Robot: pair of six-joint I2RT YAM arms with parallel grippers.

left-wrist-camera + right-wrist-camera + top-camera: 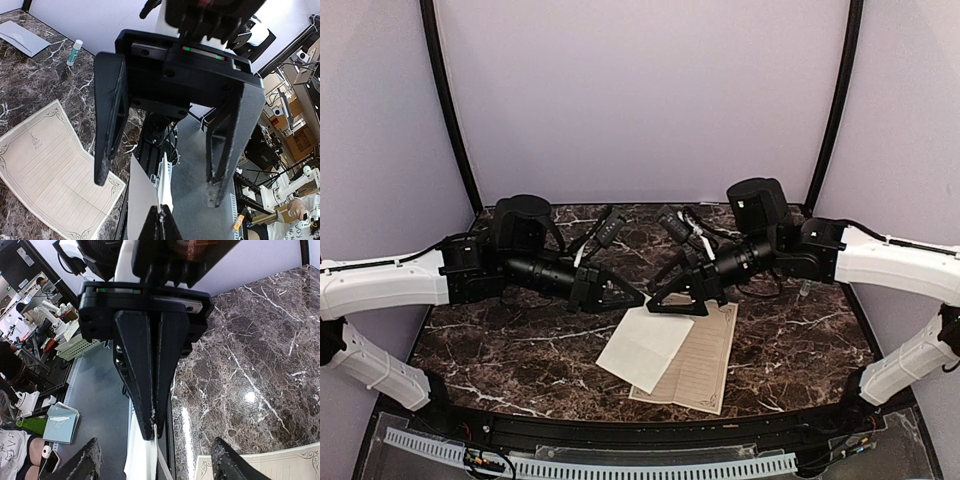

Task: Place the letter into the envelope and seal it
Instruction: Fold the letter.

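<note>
Bright, even overhead light; faint soft shadows on table (520, 340). White glare spot on table, right wrist view. Letter (50, 165) lines sharp; background beyond table soft, stretched.

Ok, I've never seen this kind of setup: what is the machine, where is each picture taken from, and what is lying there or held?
These are two robot arms bolted at the near edge of a dark marble table. The wide picture looks down from above and behind them; the other two come from a camera on each wrist, each facing the other arm's pincer. The left pincer is shut, pinching the edge of a plain white sheet. The right pincer stands open opposite, holding nothing. A ruled cream sheet with an ornate border lies flat, partly under the white one. Farther off lie a grey envelope and what looks like a glue stick.
</note>
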